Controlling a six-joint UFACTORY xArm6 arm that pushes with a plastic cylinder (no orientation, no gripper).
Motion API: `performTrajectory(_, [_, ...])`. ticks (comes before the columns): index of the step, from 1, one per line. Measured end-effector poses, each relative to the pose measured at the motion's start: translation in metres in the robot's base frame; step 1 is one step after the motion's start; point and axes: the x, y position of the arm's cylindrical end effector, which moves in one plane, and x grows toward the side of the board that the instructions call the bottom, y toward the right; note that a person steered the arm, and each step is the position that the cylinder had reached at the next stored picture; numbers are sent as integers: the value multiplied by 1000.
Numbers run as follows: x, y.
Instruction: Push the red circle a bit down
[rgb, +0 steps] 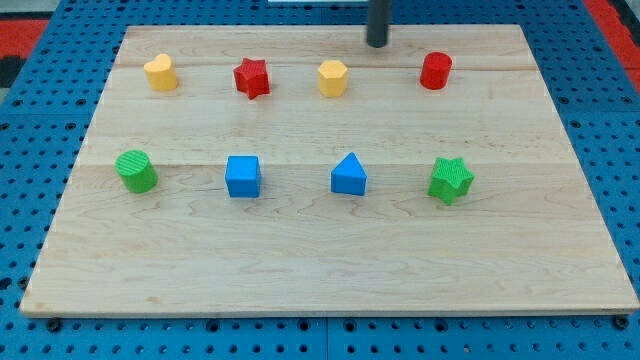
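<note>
The red circle stands near the view's top right of the wooden board. My tip is at the view's top edge of the board, up and to the left of the red circle and clear of it. It is also up and to the right of the yellow hexagon. It touches no block.
A yellow heart and a red star share the upper row. The lower row holds a green cylinder, a blue cube, a blue triangle and a green star. A blue pegboard surrounds the board.
</note>
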Motion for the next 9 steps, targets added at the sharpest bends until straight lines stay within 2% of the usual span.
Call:
performTrajectory(2, [33,9])
performTrajectory(4, [28,42])
performTrajectory(9, [44,42])
